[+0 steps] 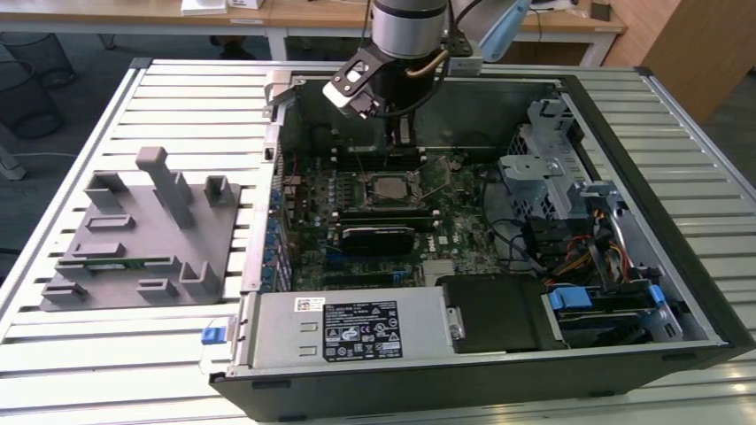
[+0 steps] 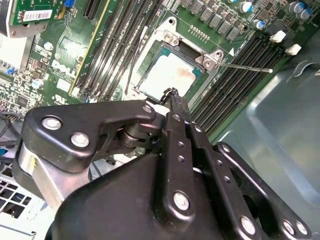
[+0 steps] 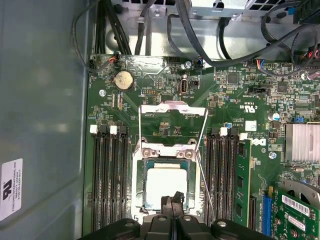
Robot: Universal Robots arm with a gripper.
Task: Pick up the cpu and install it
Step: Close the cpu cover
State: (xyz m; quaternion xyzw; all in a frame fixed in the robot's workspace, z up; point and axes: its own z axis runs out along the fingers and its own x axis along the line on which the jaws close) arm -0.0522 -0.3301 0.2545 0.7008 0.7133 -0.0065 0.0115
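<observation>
Cpu [image 3: 165, 182] lies flat in the socket [image 3: 136, 170], clamp frame [image 3: 172, 106] swung back to admit it. End effector [image 3: 172, 200] hangs just above, tips pressed together on nothing; we judge the cpu already placed.

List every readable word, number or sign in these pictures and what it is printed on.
White sticker on the silver power supply box: print too small to read.
White barcode label on the green expansion card: unreadable.
Pale sticker on the grey case wall: blurred.
White lettering on the green motherboard: DELL; the rest too small.
Silvery square cpu in its socket: no markings legible.
</observation>
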